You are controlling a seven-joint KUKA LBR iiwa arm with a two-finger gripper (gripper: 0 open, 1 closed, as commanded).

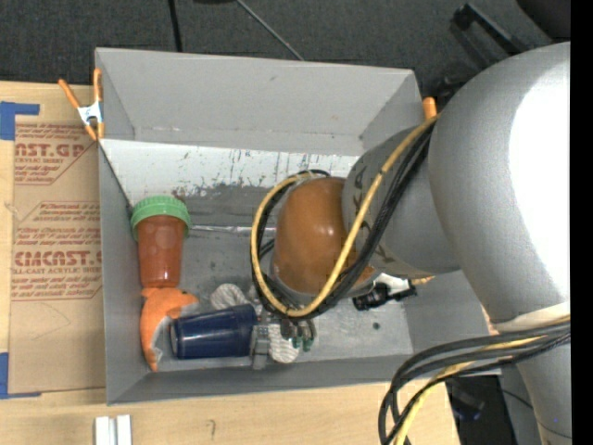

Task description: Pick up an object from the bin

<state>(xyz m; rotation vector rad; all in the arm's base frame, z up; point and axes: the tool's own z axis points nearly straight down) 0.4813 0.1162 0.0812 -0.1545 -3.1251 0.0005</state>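
Note:
My gripper (289, 326) shows as a dark part just under the arm's brown cover, low over the bin's front middle. Right below it lies a small white and green thing (288, 345). A dark blue can (213, 332) lies on its side just to the left, its right end next to the gripper. Behind the can sits a crumpled white thing (229, 297). Nothing can be seen held.
An orange-red jar with a green lid (159, 244) lies by the left wall, and an orange piece (155, 319) sits at the front left corner. A small black and white piece (381, 293) is right of the cover. The arm and its cables hide the bin's right side.

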